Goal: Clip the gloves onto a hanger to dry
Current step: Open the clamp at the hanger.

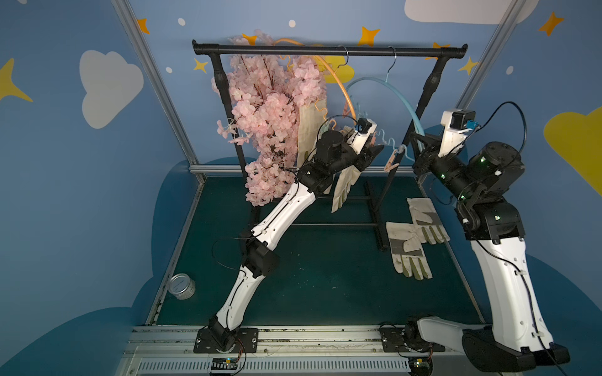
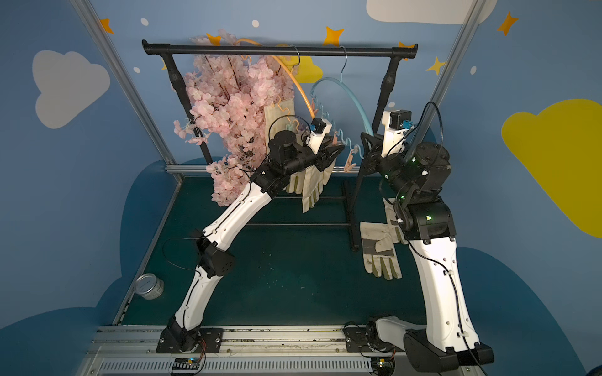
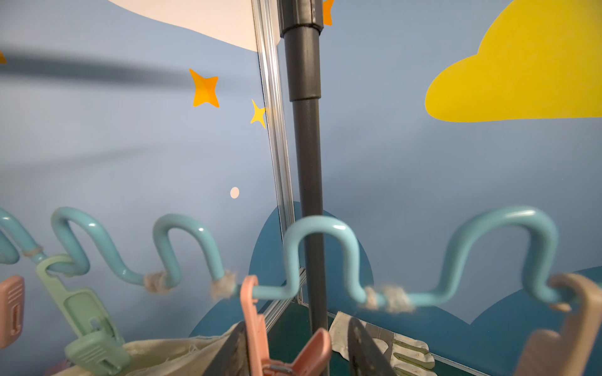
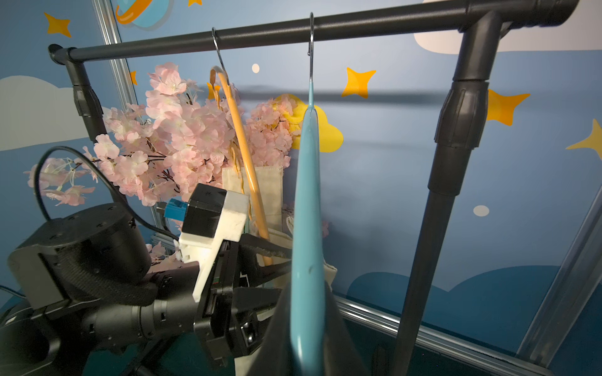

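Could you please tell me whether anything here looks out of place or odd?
Yes: frayed fluffy tufts cling to several dips in the wavy rail of the blue hanger, like lint or wear. Also, pink blossom sprays crowd the orange hanger, partly covering it.

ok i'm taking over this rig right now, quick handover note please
Left pincer: jaws straddle the pink clip on the blue hanger; squeeze unclear.
Right pincer: shut on the blue hanger's arm.
Done: one glove hangs under the left pincer, a second glove by the orange hanger; others hidden.
Left: two loose gloves on the table to clip.
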`<state>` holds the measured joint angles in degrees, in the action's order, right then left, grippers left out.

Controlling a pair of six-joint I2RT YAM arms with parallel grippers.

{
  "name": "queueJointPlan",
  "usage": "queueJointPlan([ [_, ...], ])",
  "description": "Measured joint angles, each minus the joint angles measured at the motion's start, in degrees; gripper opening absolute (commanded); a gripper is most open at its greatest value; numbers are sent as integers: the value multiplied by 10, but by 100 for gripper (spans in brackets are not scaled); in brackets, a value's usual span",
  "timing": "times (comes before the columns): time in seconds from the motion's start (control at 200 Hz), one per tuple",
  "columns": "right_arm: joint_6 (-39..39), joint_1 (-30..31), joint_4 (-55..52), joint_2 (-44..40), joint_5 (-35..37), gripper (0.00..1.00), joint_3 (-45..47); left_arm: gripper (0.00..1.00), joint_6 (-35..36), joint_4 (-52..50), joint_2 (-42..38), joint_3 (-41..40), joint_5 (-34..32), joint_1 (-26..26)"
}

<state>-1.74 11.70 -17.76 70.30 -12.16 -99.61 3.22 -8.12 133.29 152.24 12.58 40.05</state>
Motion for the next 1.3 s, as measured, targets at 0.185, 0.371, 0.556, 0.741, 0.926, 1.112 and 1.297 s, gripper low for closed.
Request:
queueJointPlan([
  [0.185, 0, 0, 2, 0, -2, 6, 2, 43, 2, 1, 0, 0, -8, 1],
  [0.371, -5, 0, 3, 0, -4, 6, 2, 43, 4, 2, 0, 0, -11, 2],
  [0.556, -9, 0, 3, 0, -5, 6, 2, 40, 9, 3, 0, 0, -14, 3],
  [0.741, -9, 0, 3, 0, -6, 7, 2, 51, 14, 5, 0, 0, -17, 6],
  [0.926, -10, 0, 3, 0, -7, 6, 2, 46, 16, 9, 8, 0, -20, 7],
  [1.112, -10, 0, 3, 0, -7, 7, 2, 44, 17, 9, 13, 0, -21, 7],
  [1.297, -10, 0, 3, 0, -6, 7, 2, 49, 17, 9, 13, 0, -21, 8],
])
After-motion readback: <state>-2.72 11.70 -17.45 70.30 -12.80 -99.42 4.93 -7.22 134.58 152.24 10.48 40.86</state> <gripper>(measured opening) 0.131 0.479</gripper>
